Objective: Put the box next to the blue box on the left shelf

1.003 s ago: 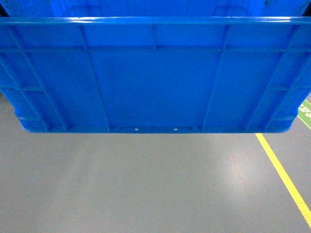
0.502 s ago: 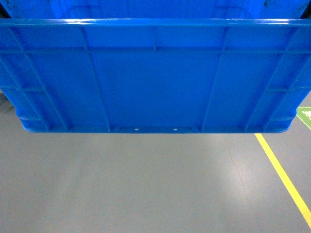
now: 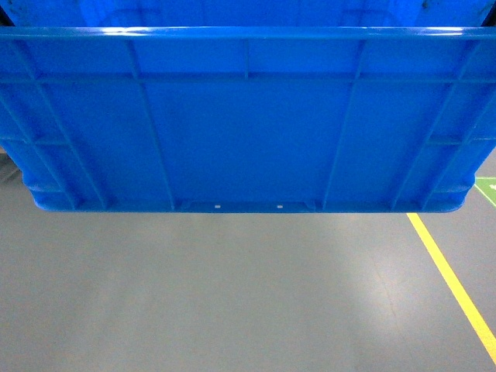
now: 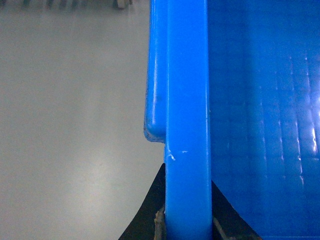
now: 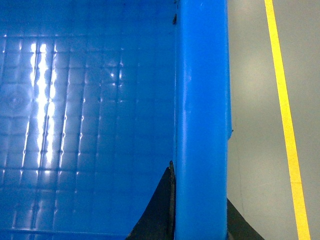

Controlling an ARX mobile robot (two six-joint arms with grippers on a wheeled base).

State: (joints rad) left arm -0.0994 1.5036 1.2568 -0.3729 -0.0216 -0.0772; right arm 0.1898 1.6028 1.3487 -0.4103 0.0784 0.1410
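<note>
The box [image 3: 248, 124], a large bright-blue ribbed crate, hangs above the grey floor and fills the upper half of the head view. Its near wall faces the camera, and a small notched tab sits at the middle of its bottom edge. My left gripper [image 4: 187, 222] is shut on the crate's left rim [image 4: 187, 125], one black finger on each side of it. My right gripper [image 5: 200, 215] is shut on the right rim [image 5: 202, 100] the same way. The crate's grid-patterned inside floor [image 5: 75, 125] holds nothing. The left shelf and the other blue box are out of view.
Grey floor [image 3: 232, 294] lies below the crate. A yellow line [image 3: 453, 283] runs along the floor at the right, with a green marking [image 3: 488, 188] beyond it. Small pale parts [image 4: 75, 3] show at the top edge of the left wrist view.
The crate stays fixed in the head view. The green floor marking at the right edge has shifted across the frames, so the floor is moving relative to the camera.
</note>
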